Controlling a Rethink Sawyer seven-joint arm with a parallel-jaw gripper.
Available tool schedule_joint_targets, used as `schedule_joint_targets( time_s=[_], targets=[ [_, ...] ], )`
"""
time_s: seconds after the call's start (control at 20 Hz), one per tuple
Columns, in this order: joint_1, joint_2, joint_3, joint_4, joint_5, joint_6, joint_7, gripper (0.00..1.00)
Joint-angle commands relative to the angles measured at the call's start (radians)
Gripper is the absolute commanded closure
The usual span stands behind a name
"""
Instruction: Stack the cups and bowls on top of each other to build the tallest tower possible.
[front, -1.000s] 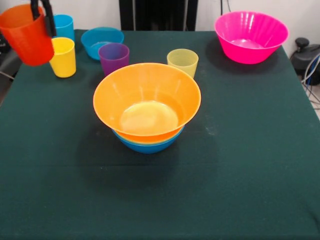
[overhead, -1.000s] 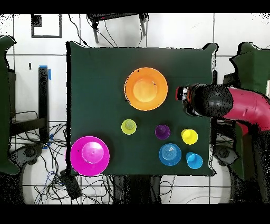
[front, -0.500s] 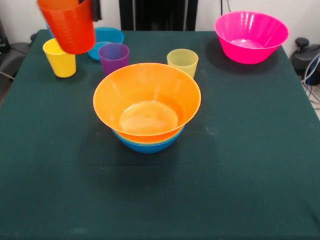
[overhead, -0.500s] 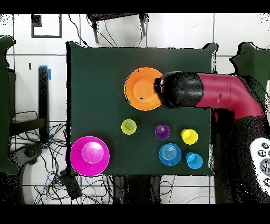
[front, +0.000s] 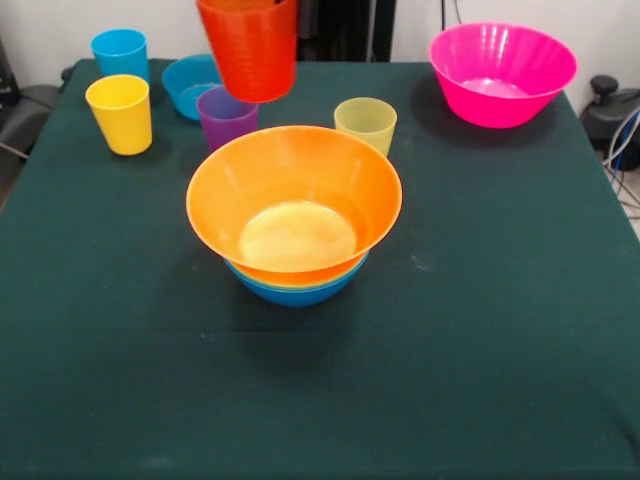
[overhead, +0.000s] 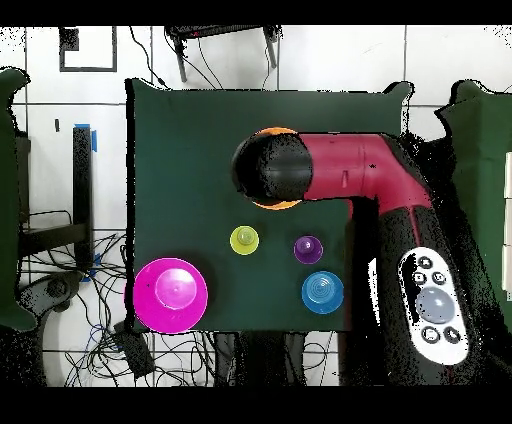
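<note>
An orange cup (front: 248, 48) hangs in the air at the top of the front view, just behind and above the large orange-yellow bowl (front: 294, 200). That bowl sits nested on a medium blue bowl (front: 296, 292) at mid table. My gripper holds the cup; its fingers are cut off by the picture's top edge. From overhead, the red and black arm (overhead: 330, 175) covers most of the orange-yellow bowl (overhead: 274, 131) and hides the cup. Blue (front: 119, 52), yellow (front: 120, 113), purple (front: 225, 118) and yellow-green (front: 365, 122) cups stand behind the stack.
A small blue bowl (front: 188, 82) stands between the blue and purple cups. The large pink bowl (front: 502, 72) stands apart at the back right corner. The dark green cloth (front: 480, 330) covers the table; cables and equipment lie beyond its right edge.
The orange cup has travelled from the far left edge rightwards to above the back of the stacked bowls. The arm has swung over the orange-yellow bowl.
</note>
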Motion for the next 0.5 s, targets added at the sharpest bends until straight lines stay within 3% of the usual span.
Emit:
schedule_joint_targets(
  time_s=[0.05,0.3,0.5],
  targets=[
    [0.057,0.082,-0.101,-0.017,-0.032,-0.013,0.22,1.0],
    [0.076,0.145,-0.108,-0.044,-0.016,-0.047,0.245,1.0],
    [0.055,0.175,-0.092,-0.034,0.018,-0.074,0.229,1.0]
  ],
)
